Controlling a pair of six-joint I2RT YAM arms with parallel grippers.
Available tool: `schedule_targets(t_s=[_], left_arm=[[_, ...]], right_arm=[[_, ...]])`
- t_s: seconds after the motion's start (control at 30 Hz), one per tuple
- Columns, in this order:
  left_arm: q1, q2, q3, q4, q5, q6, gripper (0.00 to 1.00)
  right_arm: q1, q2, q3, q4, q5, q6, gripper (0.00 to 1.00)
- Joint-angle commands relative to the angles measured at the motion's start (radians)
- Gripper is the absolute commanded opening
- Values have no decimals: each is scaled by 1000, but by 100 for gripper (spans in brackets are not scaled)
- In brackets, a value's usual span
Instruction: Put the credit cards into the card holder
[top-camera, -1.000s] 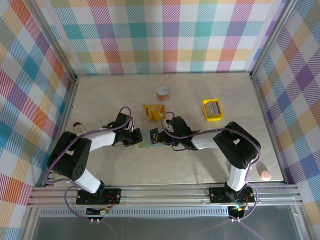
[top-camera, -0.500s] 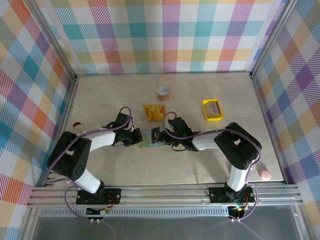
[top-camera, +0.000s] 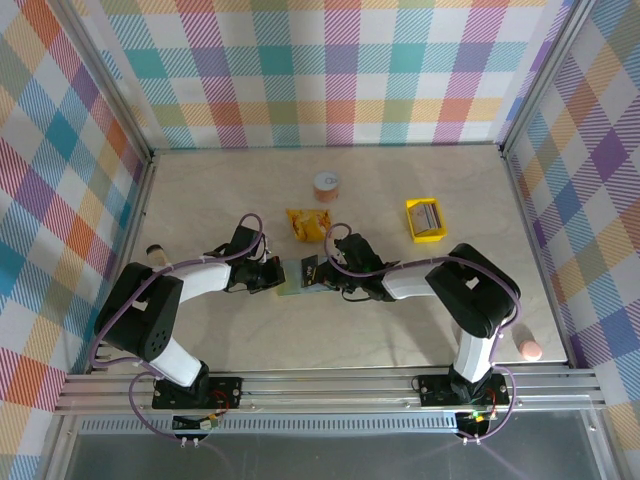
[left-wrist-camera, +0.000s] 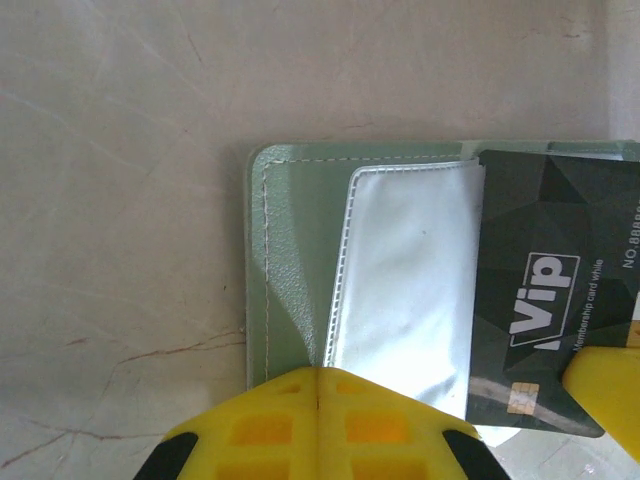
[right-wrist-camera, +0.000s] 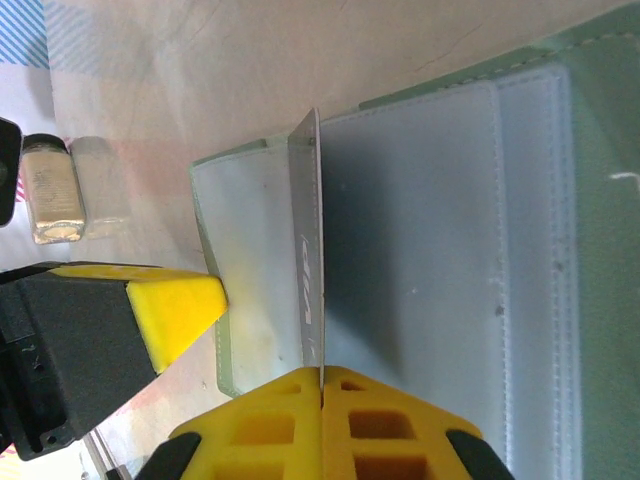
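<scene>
Clamping our right gripper (right-wrist-camera: 320, 385) on the dark VIP card (left-wrist-camera: 545, 290), edge-up over the open card holder (left-wrist-camera: 300, 260) on the table (top-camera: 400, 330), we reckon it could catch the lip of the clear pocket (left-wrist-camera: 400, 270) and buckle if tilted, while the clenched left gripper (left-wrist-camera: 318, 400) presses the holder's edge, both arms reaching low, wrists facing.

Dark card (left-wrist-camera: 545, 290) and card holder (left-wrist-camera: 295, 270) cut off at right edge

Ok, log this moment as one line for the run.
left tool: shut on card holder edge | right tool: shut on black VIP card | card: over open holder, beside clear pocket
</scene>
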Motion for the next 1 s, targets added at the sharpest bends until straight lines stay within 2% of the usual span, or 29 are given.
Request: schedule_targets(t_s=[0.0, 0.53, 0.7, 0.8, 0.97], left_arm=[[9, 9, -17, -22, -15, 13, 0], [9, -1, -14, -46, -27, 16, 0], [9, -9, -16, -56, -39, 19, 0], [9, -14, -19, -56, -41, 22, 0], [9, -15, -23, -52, -36, 24, 0]], right_arm=[[10, 35, 22, -78, -23, 3, 0], [12, 42, 43, -90, -60, -52, 1], [12, 3, 73, -175, -45, -102, 22], [12, -15, 106, -252, -39, -132, 30], [12, -57, 141, -373, 2, -158, 34]])
